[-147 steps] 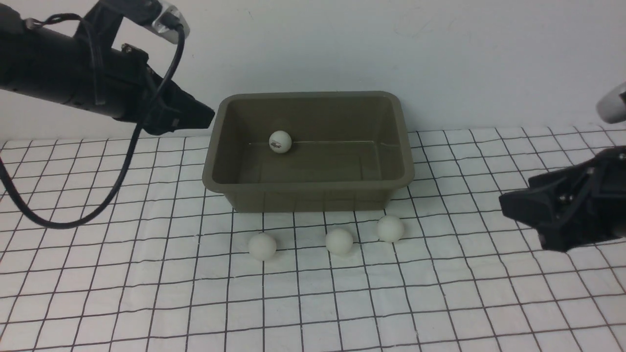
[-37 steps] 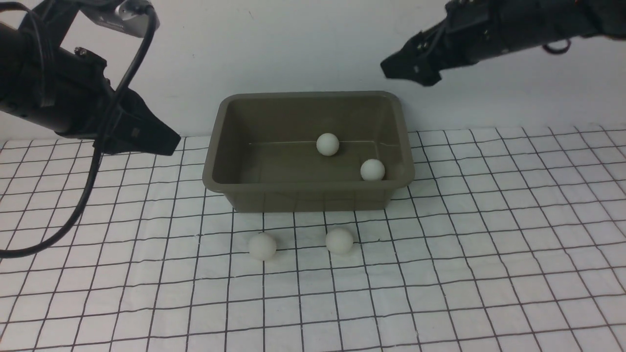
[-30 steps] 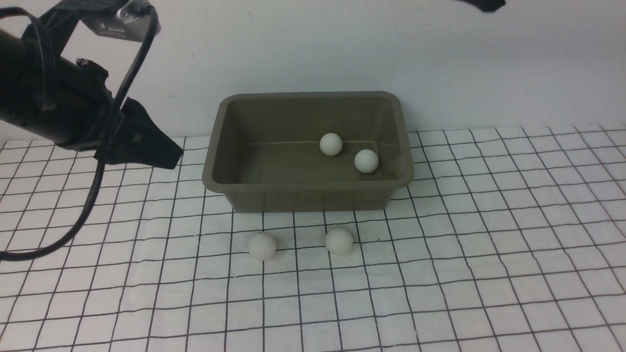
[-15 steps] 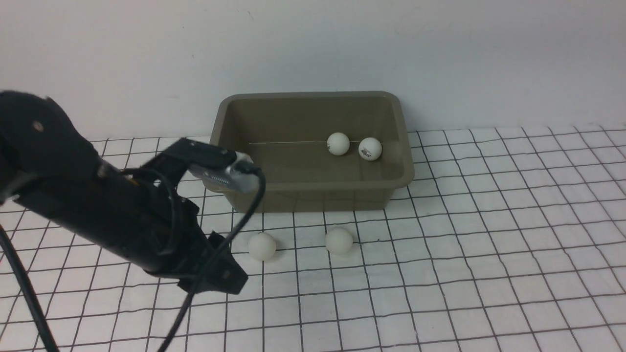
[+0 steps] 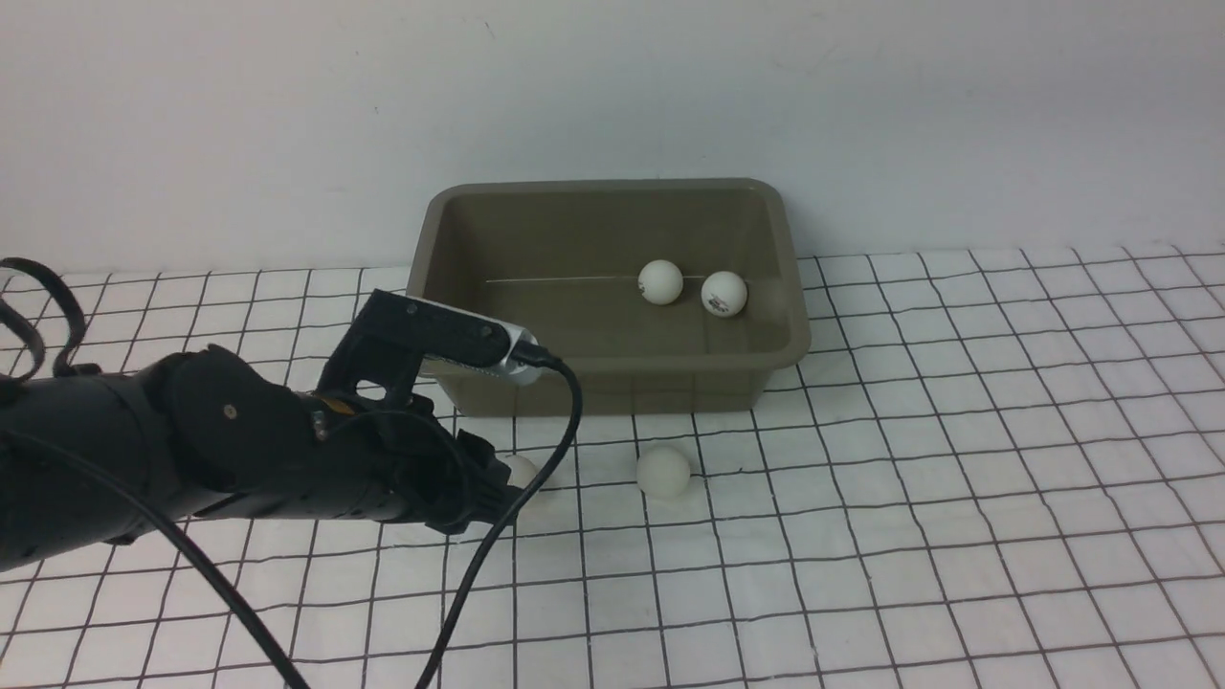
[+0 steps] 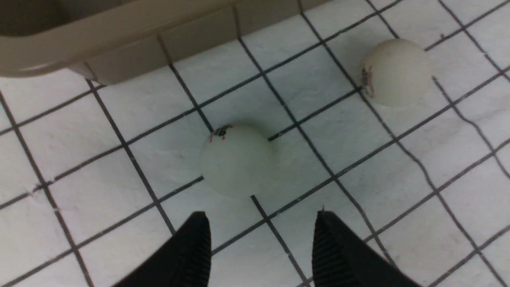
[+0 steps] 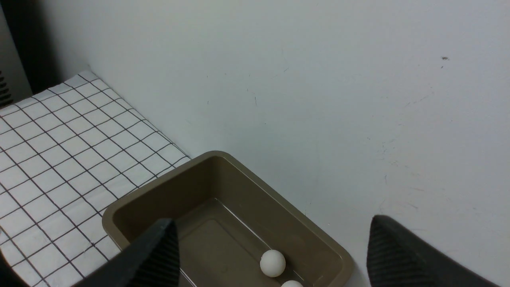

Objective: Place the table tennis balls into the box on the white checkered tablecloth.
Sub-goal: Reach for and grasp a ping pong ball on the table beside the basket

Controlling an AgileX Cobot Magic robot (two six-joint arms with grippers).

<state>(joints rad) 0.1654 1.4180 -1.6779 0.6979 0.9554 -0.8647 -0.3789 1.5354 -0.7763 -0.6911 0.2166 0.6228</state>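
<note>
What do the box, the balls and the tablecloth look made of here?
Box: likely moulded plastic, olive-grey with a dull sheen; rounded corners, flared rim.
Balls: probably thin plastic, matte white, smooth, with small printed marks.
Tablecloth: seems fabric or a soft sheet, white with a black grid; slight wrinkles bend the lines.

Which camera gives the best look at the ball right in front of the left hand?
The left wrist view: the ball shows whole, just beyond the open fingertips of the left hand. In the front view the hand hides most of it. The right wrist view misses it.
</note>
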